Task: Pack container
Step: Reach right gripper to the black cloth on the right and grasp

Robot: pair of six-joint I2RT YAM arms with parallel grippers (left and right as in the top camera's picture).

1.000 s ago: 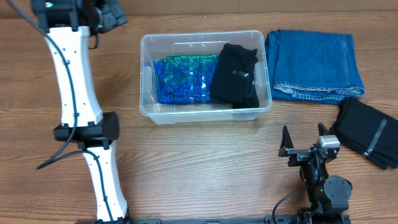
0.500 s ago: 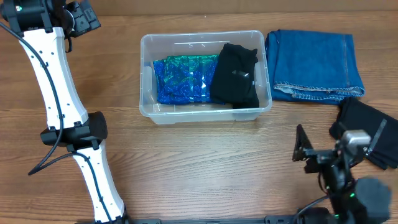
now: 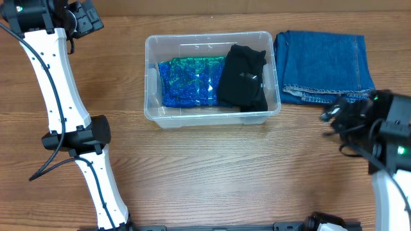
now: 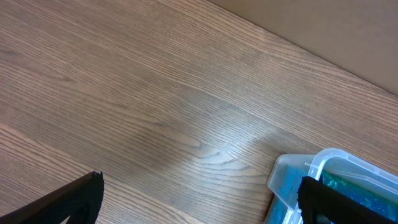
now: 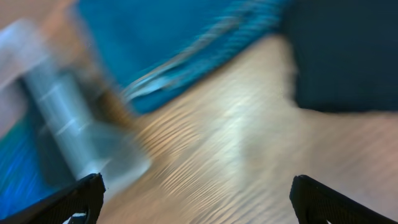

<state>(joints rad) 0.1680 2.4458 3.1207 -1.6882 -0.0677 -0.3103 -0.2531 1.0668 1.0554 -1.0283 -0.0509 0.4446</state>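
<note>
Black cloth (image 5: 348,56) right of the container (image 3: 212,37) looks next, so the right gripper (image 5: 196,190), fingers wide apart, should move further right, then drop and pinch its middle.

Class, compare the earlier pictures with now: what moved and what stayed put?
The right end effector swung right and away from the near edge toward the black cloth, open, holding nothing. The left end effector shifted left at first, then held. The container and the jeans stayed put.
</note>
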